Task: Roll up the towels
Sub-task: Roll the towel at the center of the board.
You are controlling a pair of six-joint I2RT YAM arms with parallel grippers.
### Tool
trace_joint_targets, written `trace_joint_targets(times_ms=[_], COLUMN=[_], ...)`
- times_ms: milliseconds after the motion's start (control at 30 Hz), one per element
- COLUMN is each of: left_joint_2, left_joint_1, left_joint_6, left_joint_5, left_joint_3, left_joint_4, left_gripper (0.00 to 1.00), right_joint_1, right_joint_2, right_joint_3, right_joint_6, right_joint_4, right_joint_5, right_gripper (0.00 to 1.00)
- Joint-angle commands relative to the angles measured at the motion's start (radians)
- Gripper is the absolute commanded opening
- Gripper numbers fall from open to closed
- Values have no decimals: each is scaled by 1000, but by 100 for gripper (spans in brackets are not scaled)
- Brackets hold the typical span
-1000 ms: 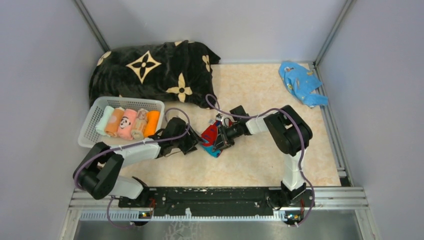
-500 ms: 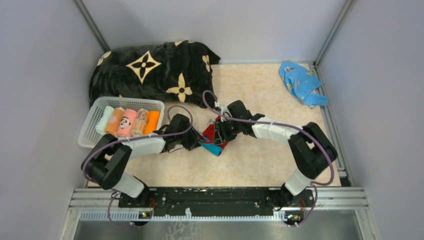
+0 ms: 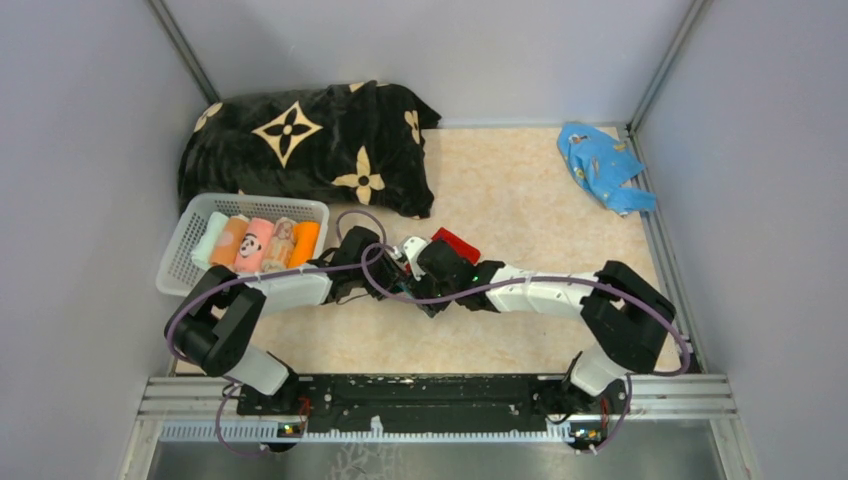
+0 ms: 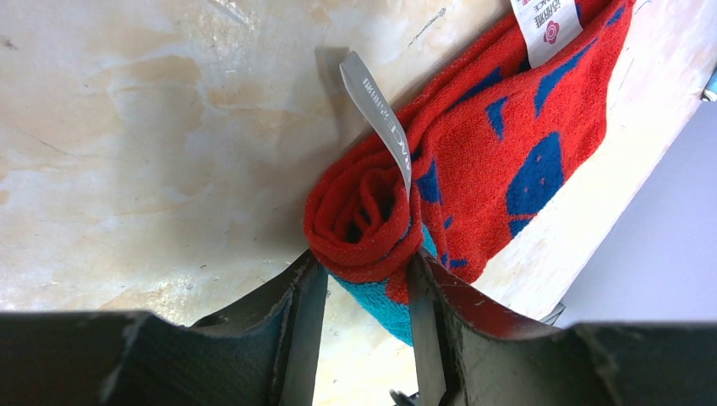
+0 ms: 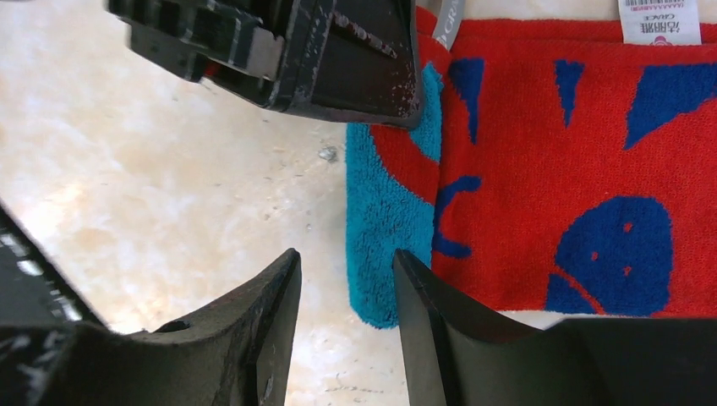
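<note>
Right of the basket (image 3: 178,250), the left gripper (image 4: 363,279) pinches the red-and-teal towel's (image 4: 473,161) rolled end; the right gripper (image 5: 347,288) gapes empty beside it. Pinched at one end only, the loose coil could unwind.

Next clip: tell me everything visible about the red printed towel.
The red towel is terry cloth with blue shapes and a teal edge, carrying a grey loop tag and a white label. It lies on the marbled table, one end wound into a roll that the left gripper pinches. The open right gripper hovers at its teal edge.
</note>
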Motion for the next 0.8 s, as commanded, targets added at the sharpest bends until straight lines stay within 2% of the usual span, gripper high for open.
trace_joint_targets(times_ms=[0, 333, 500, 600, 767], left_joint_2=[43, 47, 53, 54, -23], left_joint_1=[5, 5, 6, 12, 19], left_joint_6=[32, 51, 60, 69, 83], left_joint_5=[-47, -62, -73, -68, -84], left_joint_3=[-13, 4, 11, 16, 11], left_joint_4=[-102, -115, -120, -120, -125], left_gripper=[47, 47, 47, 48, 54], right_joint_1=[43, 121, 127, 130, 127], right_joint_2=[57, 178, 213, 231, 253], right_joint_3=[8, 8, -4, 7, 39], right_joint_6=[-54, -13, 46, 47, 15], right_joint_4=[71, -41, -100, -108, -137], right_joint_5=[134, 388, 449, 426, 281], right_gripper=[45, 46, 45, 40, 22])
